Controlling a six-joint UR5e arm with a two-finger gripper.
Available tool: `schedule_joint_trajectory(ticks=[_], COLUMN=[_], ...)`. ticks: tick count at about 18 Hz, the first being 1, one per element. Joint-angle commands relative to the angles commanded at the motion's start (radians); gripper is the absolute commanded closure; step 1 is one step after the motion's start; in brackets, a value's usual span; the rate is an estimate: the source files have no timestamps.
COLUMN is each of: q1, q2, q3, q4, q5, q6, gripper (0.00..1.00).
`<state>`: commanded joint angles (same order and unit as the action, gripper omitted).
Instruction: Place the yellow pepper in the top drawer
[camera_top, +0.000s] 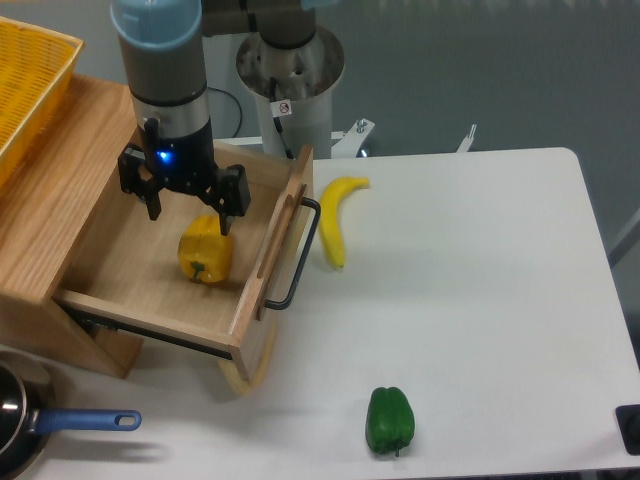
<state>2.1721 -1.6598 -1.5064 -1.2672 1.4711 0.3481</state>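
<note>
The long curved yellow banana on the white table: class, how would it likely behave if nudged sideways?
The long curved yellow banana would probably pivot rather than roll, given its bend. Its smooth skin on the white table suggests easy sliding.

Glossy yellow pepper (204, 256), light-wood top drawer (140, 275).

— Arm posture?
— Wrist vertical, tool pointing straight down; blue joint cap at the frame's top edge.
— Gripper (189, 208)?
— Jaws spread apart, both fingers (227, 207) hanging free, gripping nothing. Blue indicator light lit on its body.
</note>
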Motion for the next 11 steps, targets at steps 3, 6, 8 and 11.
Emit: schedule_joint_trajectory(ticks=[3,6,8,11], q1=[0.049,0.09,0.13,0.184], q2=[0.011,0.023,0.025,0.025], q3=[0.0,-0.005,-0.008,-0.009], q4=[0.023,0.026,0.025,0.02], q5=[0.0,0.002,0.026,0.041], q6=[0.003,0.006,0.075,0.169], gripper=[0.0,0.0,0.0,0.0])
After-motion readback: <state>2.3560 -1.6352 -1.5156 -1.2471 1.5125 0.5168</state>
